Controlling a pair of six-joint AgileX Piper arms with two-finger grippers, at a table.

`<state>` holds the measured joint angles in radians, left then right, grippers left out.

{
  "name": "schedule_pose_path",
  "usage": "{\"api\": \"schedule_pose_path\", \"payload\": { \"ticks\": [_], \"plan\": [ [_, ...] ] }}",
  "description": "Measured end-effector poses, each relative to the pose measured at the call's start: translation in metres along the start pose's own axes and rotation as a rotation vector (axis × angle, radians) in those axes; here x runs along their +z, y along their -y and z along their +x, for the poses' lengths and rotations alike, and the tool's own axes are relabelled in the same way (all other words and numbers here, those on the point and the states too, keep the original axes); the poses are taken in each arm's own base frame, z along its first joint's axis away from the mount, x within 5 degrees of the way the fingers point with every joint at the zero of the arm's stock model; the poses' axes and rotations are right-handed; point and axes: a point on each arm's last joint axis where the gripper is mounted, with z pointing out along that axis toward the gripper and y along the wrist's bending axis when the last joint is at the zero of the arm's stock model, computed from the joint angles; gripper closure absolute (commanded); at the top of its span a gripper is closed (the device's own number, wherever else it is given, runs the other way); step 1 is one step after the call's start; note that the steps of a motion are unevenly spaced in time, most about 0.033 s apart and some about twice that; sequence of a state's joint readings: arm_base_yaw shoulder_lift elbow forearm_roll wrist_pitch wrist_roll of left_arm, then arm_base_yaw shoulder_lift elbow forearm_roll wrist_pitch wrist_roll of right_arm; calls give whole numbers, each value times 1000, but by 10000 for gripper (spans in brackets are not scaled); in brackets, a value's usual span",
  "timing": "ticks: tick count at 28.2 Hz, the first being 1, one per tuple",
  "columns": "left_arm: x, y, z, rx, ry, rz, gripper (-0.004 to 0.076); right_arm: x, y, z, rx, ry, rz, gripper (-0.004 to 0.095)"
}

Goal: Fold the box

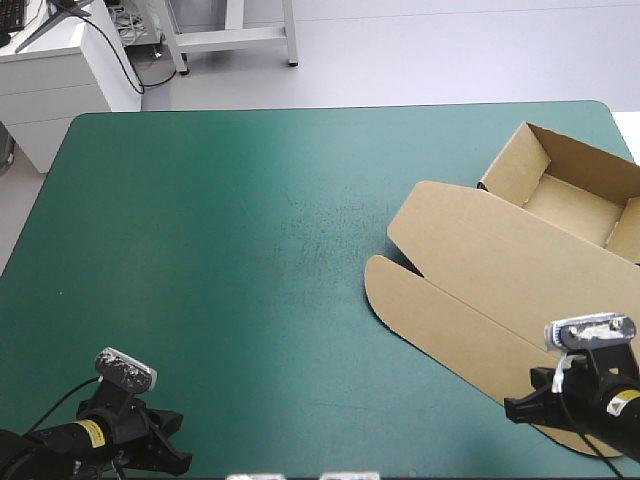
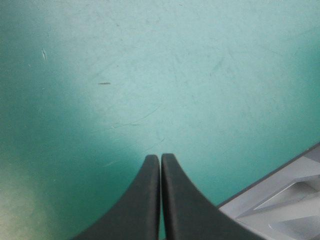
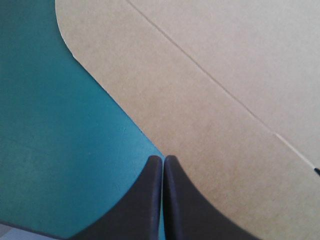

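The brown box (image 1: pixel 520 245) lies on the right of the teal-green cover (image 1: pixel 220 250): an open tray (image 1: pixel 572 200), its lid (image 1: pixel 465 265) flat. The left gripper (image 2: pixel 160 156), fingers (image 2: pixel 142 205) pressed together, hangs over bare cover; the right gripper (image 3: pixel 163 157), likewise closed and empty, over the lid's edge.

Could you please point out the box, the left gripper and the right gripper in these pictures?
box (image 1: pixel 480 265): high view, on the flat lid panel.
left gripper (image 2: pixel 160 157): left wrist view, where its shut fingertips meet.
right gripper (image 3: pixel 163 158): right wrist view, where its shut fingertips meet.
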<state>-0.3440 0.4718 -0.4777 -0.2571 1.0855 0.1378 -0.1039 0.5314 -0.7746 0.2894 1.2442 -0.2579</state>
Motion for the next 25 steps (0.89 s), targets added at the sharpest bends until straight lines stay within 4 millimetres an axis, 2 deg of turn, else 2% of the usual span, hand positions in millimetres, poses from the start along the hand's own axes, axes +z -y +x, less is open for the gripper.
{"api": "schedule_pose_path", "payload": {
  "ticks": [2,9,16,25],
  "plan": [
    [0,0,0,-1,0,1,732,12,-1,25,-3,-23,-4,927],
    [0,0,0,-1,0,2,732,31,-3,56,-25,-48,-36,927],
    [0,0,0,-1,0,2,732,31,-8,55,-9,51,-82,927],
    [0,0,0,-1,0,3,732,31,-10,54,13,63,-101,927]
  ]
}}
